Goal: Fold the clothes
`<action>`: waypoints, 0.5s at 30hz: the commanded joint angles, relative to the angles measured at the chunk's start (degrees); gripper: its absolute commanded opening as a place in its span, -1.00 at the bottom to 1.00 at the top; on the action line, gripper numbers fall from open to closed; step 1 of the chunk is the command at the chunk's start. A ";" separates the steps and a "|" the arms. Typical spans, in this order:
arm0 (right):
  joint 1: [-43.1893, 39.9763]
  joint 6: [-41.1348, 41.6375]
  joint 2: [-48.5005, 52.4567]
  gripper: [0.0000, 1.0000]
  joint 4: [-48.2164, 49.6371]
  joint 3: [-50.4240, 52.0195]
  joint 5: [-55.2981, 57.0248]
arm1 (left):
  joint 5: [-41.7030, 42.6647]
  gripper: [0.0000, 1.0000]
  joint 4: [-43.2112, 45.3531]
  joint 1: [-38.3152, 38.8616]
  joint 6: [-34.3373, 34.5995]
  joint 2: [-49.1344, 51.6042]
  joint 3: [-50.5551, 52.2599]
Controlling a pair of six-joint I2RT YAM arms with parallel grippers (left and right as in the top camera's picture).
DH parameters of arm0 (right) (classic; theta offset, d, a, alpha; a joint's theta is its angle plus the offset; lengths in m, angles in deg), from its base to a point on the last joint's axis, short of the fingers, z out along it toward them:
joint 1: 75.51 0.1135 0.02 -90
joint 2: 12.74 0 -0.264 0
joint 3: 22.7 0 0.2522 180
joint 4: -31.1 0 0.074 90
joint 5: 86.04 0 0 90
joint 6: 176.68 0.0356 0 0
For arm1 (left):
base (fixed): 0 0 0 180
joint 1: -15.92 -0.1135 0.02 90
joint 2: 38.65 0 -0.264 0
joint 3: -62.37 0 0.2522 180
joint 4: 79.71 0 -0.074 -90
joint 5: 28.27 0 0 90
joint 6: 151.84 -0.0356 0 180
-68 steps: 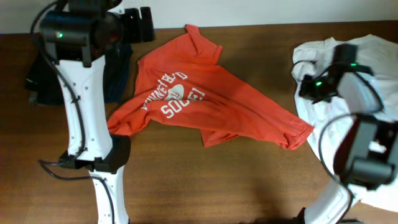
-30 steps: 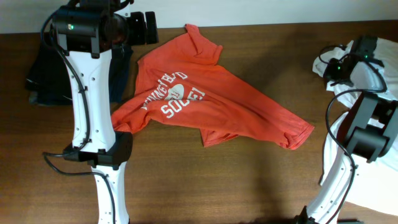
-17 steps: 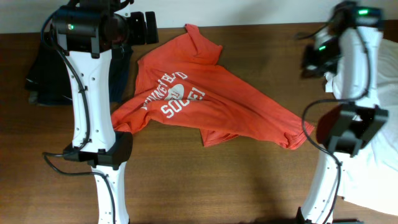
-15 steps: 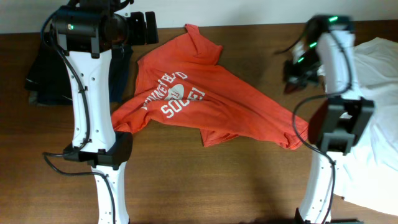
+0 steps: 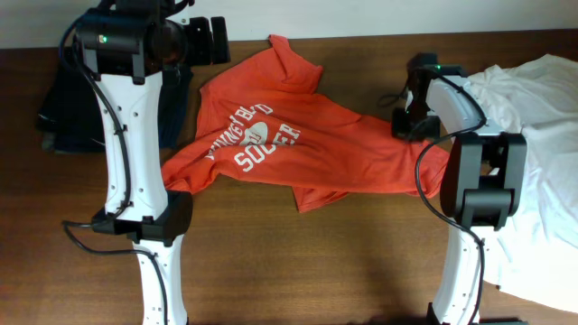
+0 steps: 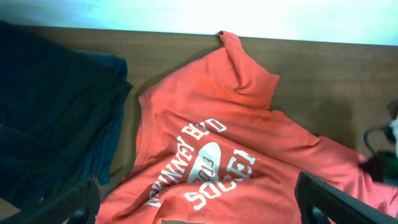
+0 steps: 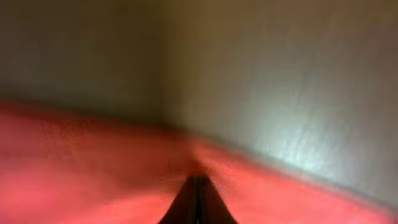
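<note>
The orange-red T-shirt with white lettering lies crumpled and spread across the middle of the wooden table. It also fills the left wrist view. My right gripper is low at the shirt's right edge. In the right wrist view its fingers are shut tight, tips against the blurred red cloth. Whether cloth is pinched is unclear. My left gripper hangs open above the table's back left, its fingertips wide apart and empty. A white T-shirt lies at the right.
A dark blue pile of clothes sits at the back left, beside the left arm; it also shows in the left wrist view. The white shirt drapes down the table's right side. Both arm bases stand at the front edge.
My right arm has swung left from the white shirt and dropped to the orange shirt's right edge, gripper staying shut. The left arm has stayed still.
</note>
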 commanded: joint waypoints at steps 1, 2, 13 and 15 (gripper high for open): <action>-0.35 0.70 3.74 -0.92 8.52 1.46 5.31 | 0.42 0.99 0.00 -0.09 0.28 -0.26 0.00; -0.35 0.70 4.07 -0.91 12.13 1.46 6.34 | 0.42 0.99 0.00 -0.09 0.28 -0.26 0.00; -6.14 -2.10 5.01 -0.55 -8.94 -42.27 3.58 | 0.42 0.99 0.00 -0.09 0.28 -0.26 0.00; -6.40 -2.12 5.01 -0.48 -23.76 -50.66 3.56 | 0.42 0.99 0.00 -0.09 0.28 -0.26 0.00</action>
